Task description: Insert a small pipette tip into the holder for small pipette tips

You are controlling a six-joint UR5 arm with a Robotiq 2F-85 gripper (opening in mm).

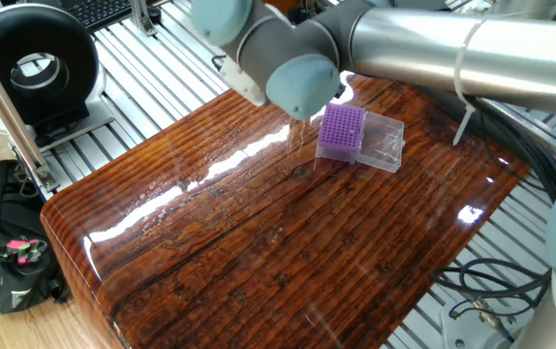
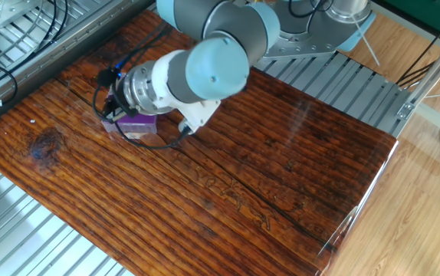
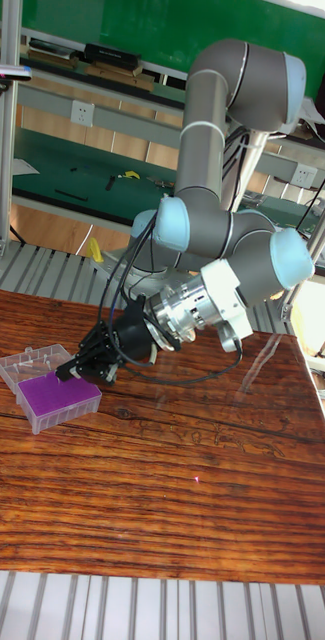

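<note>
The holder for small pipette tips [image 3: 59,401] sits on the table [image 3: 182,500] near its far left corner in the tall fixed view, purple block joined to a clear box part [image 3: 27,360]. The gripper [image 3: 70,372] is tilted, fingertips directly above the block's upper edge, closed. Whether the fingers hold a tip cannot be determined. The required move appears to be a short descent.
</note>
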